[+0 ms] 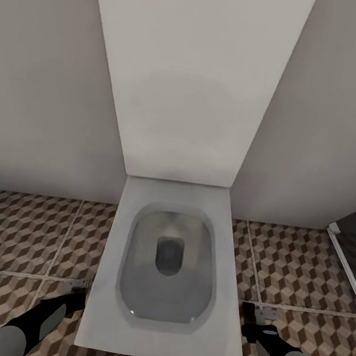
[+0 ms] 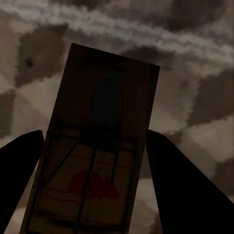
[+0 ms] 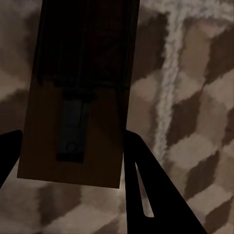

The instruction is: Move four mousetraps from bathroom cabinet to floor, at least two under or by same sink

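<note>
My left gripper [image 1: 72,297] hangs low beside the toilet's left side, shut on a brown wooden mousetrap [image 1: 75,285]. In the left wrist view that mousetrap [image 2: 105,112] sits between the dark fingers [image 2: 19,170] of the gripper [image 2: 95,141], close above the cube-patterned bathroom floor [image 2: 195,73]. My right gripper [image 1: 255,325] is shut on a second mousetrap [image 1: 260,314] at the toilet's right side. The right wrist view has this mousetrap [image 3: 83,87] in the gripper [image 3: 73,139], just over the tiles [image 3: 195,122]. The cabinet and the bathroom sink are out of view.
A white toilet [image 1: 107,280] with its lid [image 1: 190,79] raised stands straight ahead against the pale wall, between my two arms. Patterned floor tiles [image 1: 26,237] spread to both sides. At the far right a white-edged dark shower panel stands.
</note>
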### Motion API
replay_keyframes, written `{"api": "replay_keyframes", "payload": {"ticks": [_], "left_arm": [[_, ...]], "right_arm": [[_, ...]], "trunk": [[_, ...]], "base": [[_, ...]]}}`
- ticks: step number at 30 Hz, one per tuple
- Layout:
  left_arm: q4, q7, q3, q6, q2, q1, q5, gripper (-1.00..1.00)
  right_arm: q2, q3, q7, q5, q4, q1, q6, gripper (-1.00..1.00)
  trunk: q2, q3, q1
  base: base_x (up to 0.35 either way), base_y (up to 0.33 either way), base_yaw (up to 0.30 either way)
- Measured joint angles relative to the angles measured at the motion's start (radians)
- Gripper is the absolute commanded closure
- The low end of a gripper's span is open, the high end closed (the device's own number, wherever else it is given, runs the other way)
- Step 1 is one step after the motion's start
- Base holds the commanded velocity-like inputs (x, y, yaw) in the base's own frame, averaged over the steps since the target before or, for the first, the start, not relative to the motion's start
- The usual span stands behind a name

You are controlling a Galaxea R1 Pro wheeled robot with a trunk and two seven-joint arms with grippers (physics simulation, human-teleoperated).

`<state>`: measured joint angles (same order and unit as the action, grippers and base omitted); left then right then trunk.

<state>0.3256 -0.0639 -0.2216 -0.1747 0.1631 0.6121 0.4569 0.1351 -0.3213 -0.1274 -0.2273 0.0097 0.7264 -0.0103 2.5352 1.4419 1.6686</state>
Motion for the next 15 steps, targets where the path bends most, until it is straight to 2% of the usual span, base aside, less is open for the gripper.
{"api": "replay_keyframes", "payload": {"ticks": [7,15], "left_arm": [[0.0,0.0,0.0,0.0,0.0,0.0,0.0,1.0],[0.0,0.0,0.0,0.0,0.0,0.0,0.0,1.0]], "right_arm": [[-0.001,0.0,0.0,0.001,0.0,0.0,-0.002,1.0],[-0.015,0.0,-0.002,0.0,0.001,0.0,-0.056,1.0]], "trunk": [[0.0,0.0,0.0],[0.0,0.0,0.0]], "base": [[0.0,0.0,0.0],[0.0,0.0,0.0]]}}
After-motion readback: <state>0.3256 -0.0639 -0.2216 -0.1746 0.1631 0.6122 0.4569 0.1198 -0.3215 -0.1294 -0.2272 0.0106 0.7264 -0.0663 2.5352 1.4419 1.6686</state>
